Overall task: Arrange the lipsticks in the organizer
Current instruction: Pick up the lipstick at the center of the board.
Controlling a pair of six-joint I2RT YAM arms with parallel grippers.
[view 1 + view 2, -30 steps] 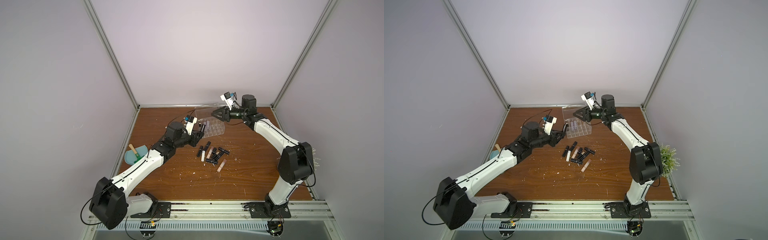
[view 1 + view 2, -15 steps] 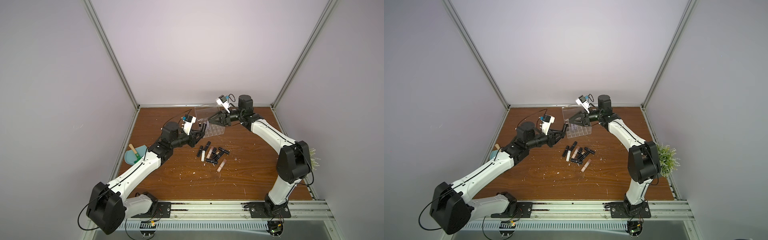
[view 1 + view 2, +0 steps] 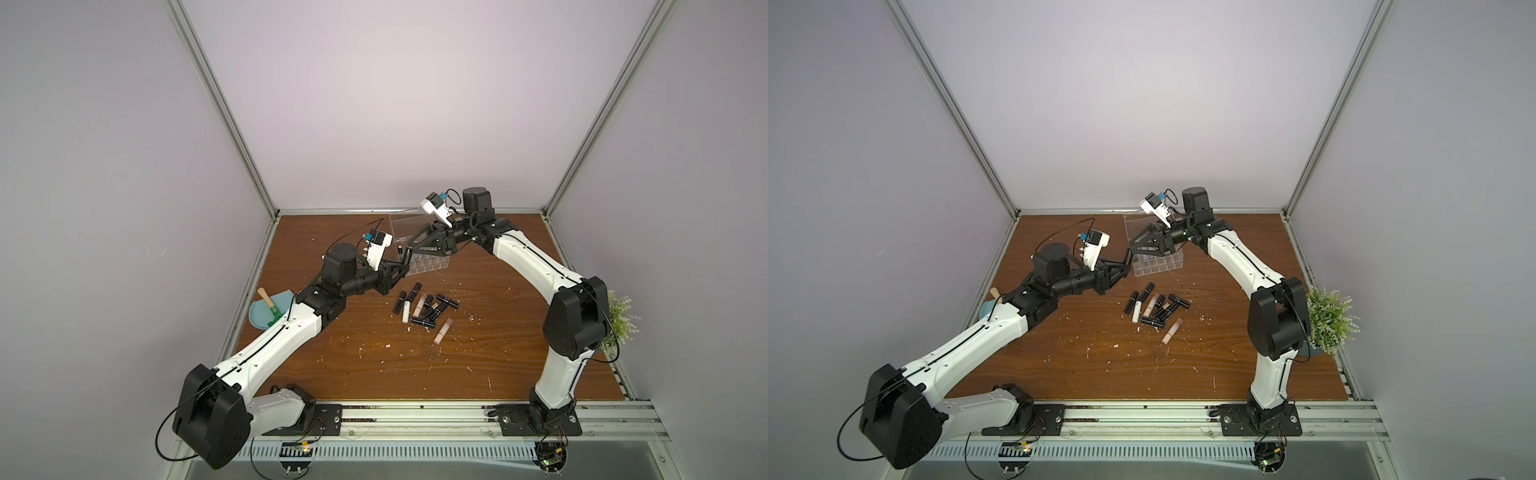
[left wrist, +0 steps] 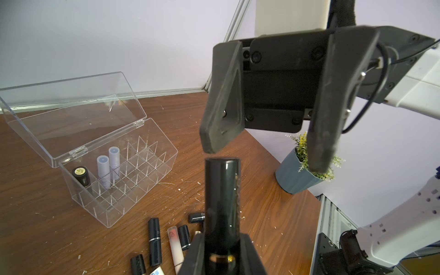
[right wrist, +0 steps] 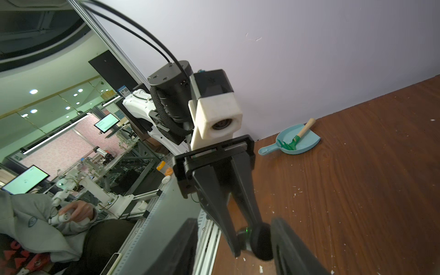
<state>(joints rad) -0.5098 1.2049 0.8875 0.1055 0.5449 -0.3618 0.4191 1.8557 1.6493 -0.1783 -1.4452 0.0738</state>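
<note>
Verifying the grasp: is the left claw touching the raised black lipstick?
Touching. Left wrist view shows the left claw pressed against both sides of the black lipstick.

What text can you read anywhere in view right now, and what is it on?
No text is clear enough to quote.
Gold sticker on the black lipstick standing in the organizer: too small.
Gold lettering down the held black lipstick: blurred.
Print on the pink tube: unreadable.
White print on the short black lipstick: too small.
Screens of the background monitors, right wrist view: blurred.
</note>
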